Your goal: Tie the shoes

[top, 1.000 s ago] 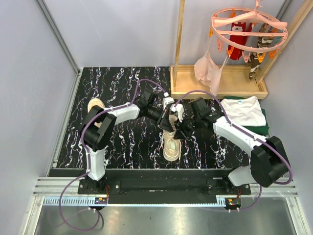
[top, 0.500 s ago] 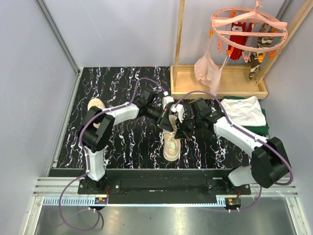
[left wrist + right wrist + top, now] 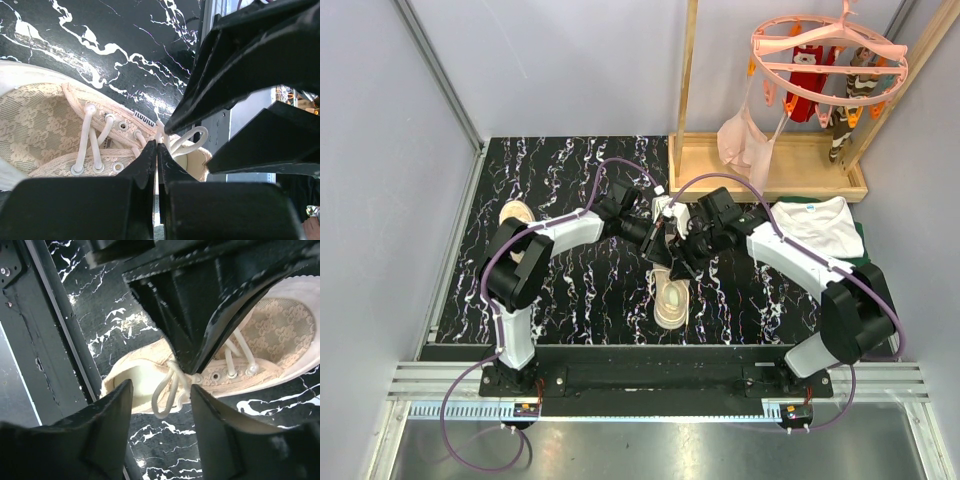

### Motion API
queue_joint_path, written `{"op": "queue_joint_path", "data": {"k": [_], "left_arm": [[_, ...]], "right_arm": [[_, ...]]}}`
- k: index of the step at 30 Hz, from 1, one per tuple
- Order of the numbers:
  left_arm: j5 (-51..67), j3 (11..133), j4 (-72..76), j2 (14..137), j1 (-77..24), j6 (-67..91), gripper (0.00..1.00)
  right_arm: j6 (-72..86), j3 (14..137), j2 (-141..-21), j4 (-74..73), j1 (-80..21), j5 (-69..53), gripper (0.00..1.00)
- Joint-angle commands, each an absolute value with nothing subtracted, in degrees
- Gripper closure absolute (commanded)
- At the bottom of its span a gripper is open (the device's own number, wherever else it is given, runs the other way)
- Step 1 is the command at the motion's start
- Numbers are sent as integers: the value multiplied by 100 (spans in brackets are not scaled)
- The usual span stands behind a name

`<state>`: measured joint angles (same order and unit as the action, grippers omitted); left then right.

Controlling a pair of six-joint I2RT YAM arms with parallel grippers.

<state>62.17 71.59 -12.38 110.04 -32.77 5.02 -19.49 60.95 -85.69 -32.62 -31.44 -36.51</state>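
Note:
One beige shoe (image 3: 670,298) lies mid-table with its white laces part done; it also shows in the left wrist view (image 3: 45,125) and the right wrist view (image 3: 280,330). My left gripper (image 3: 660,243) (image 3: 156,146) is shut on a lace strand at the shoe's top eyelets. A white lace loop (image 3: 192,140) (image 3: 167,390) hangs beside it over the heel opening. My right gripper (image 3: 682,258) (image 3: 161,395) is open, its fingers on either side of that loop without closing on it. The second shoe (image 3: 514,213) lies at the far left, partly behind my left arm.
A wooden rack base (image 3: 770,165) stands at the back right, with a pink round hanger (image 3: 830,50) of socks and a garment above it. A white shirt (image 3: 815,225) on green cloth lies at the right. A grey wall runs along the left.
My right arm has swung up and away from the table's front, and its gripper has shifted slightly toward the far side. The left gripper has kept its hold on the lace.

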Motion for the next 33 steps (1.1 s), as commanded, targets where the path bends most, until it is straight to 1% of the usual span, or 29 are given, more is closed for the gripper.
{"op": "queue_joint_path", "data": {"k": [1, 3, 7, 8, 9, 12, 13, 14, 15, 33], "left_arm": [[6179, 7251, -1090, 10828, -3261, 475, 100], [6179, 7277, -1090, 10846, -3261, 483, 100], [6187, 7269, -1090, 10846, -3261, 483, 100], [6179, 7277, -1090, 10846, -3261, 475, 100], [6179, 7277, -1090, 10846, -3261, 483, 100], [6187, 7269, -1090, 10828, -3261, 483, 100], [6187, 7269, -1099, 10811, -3261, 483, 100], [6179, 7269, -1116, 10784, -3252, 449, 100], [6170, 7260, -1177, 10758, -3243, 422, 100], [5924, 7075, -1827, 10398, -2875, -246, 100]], "right_arm": [[-1951, 6451, -8780, -3551, -3129, -3639, 49], [-2012, 6442, -8789, -3647, -3129, -3639, 53], [-2223, 6355, -8736, -3814, -3129, -3674, 53], [-2258, 6346, -8728, -3841, -3129, -3683, 56], [-2294, 6320, -8710, -3858, -3129, -3683, 63], [-2329, 6293, -8710, -3885, -3129, -3700, 79], [-2338, 6284, -8710, -3893, -3129, -3709, 90], [-2355, 6275, -8701, -3894, -3129, -3709, 97], [-2373, 6249, -8701, -3885, -3129, -3709, 100], [-2391, 5801, -8446, -3894, -3129, -3480, 100]]}}
